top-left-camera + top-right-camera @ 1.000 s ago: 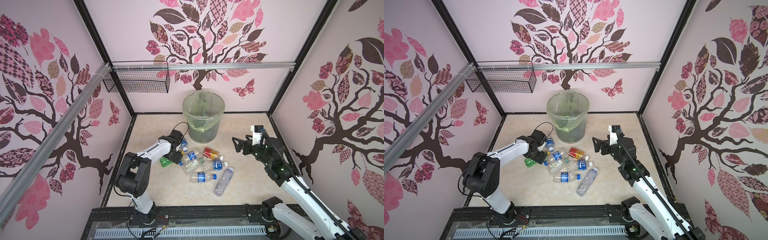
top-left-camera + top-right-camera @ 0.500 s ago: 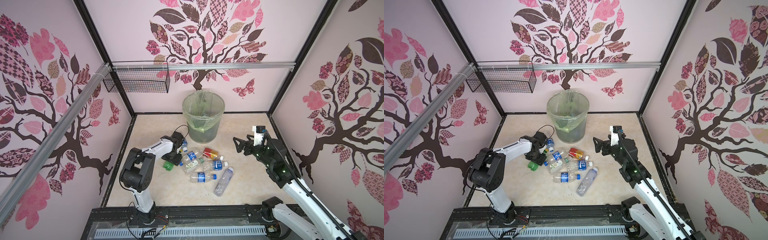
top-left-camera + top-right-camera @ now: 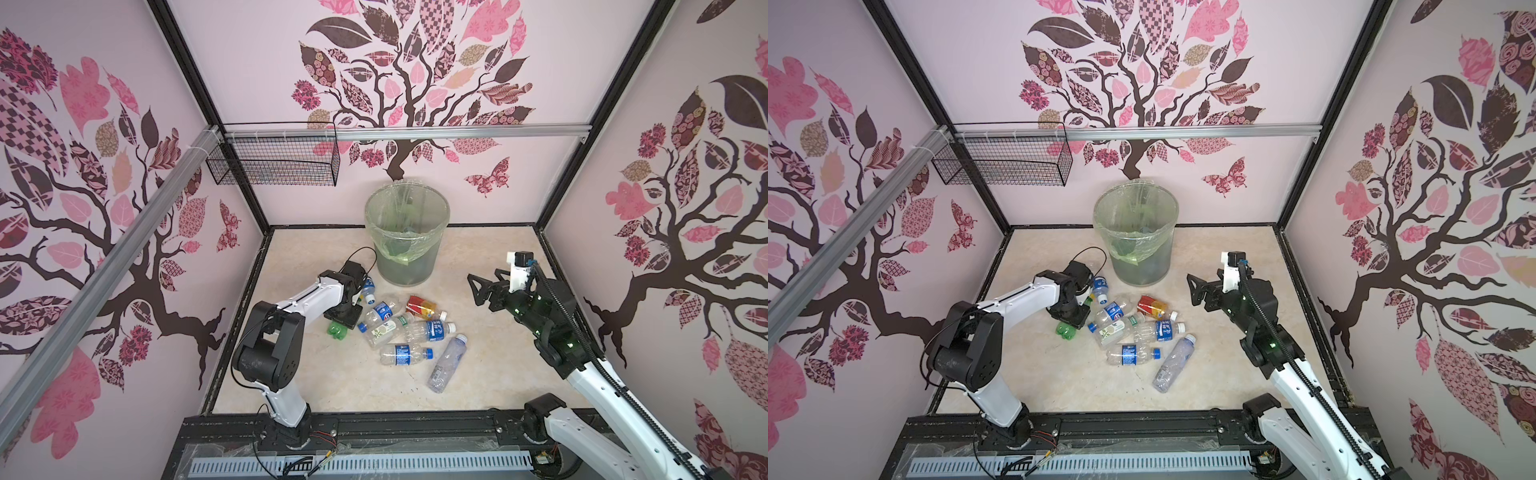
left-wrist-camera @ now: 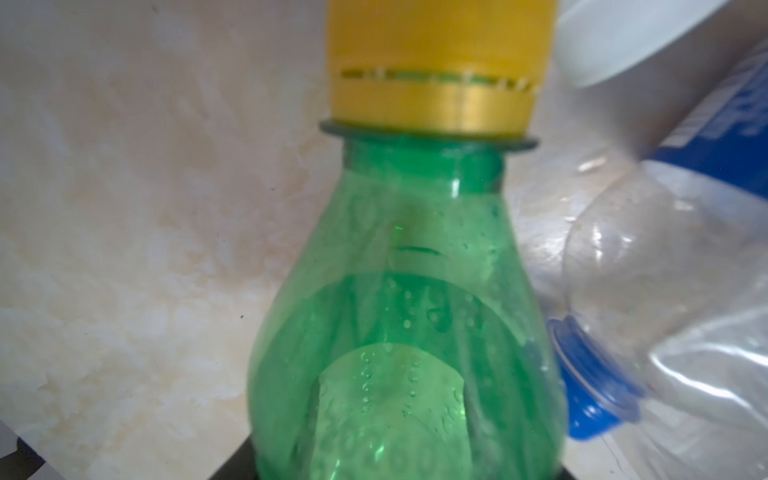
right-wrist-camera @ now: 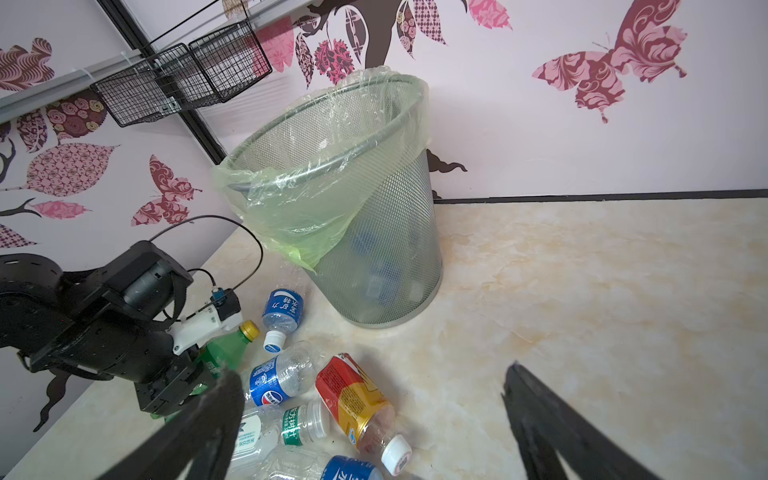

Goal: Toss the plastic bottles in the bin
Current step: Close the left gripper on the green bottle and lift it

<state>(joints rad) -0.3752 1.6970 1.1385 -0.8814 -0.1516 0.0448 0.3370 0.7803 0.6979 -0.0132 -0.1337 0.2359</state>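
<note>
Since the earlier frame the left pincer [image 3: 343,316] has moved a little sideways over the green bottle [image 3: 337,332]. The right pincer [image 3: 476,289] has shifted only slightly.

Table [image 3: 490,361]: pale marbled top, carrying all items.

Bin [image 3: 407,249]: upright at the far middle of the table, lined with a pale green bag. Blue-labelled shapes show through the mesh in the right wrist view [image 5: 374,249].

Black wire basket [image 3: 274,162]: hung on the rail, far left.

Left pincer: sits directly over the green bottle at the left edge of the pile. The bottle's base sticks out on the near side in both top views. In the left wrist view the bottle's body [image 4: 399,332] fills the centre. It is clamped.

Right pincer: released, jaws wide, nothing between them. It hovers to the right of the pile, well apart from the bin.

Plastic bottles [image 3: 405,355]: lying loose in a pile on the table near the bin. A red-yellow labelled bottle [image 3: 419,306] lies at the far side of it.

Yellow cap [image 4: 436,62]: on the green bottle, pointing towards the bin, just beside a clear bottle's white cap [image 5: 274,340].
</note>
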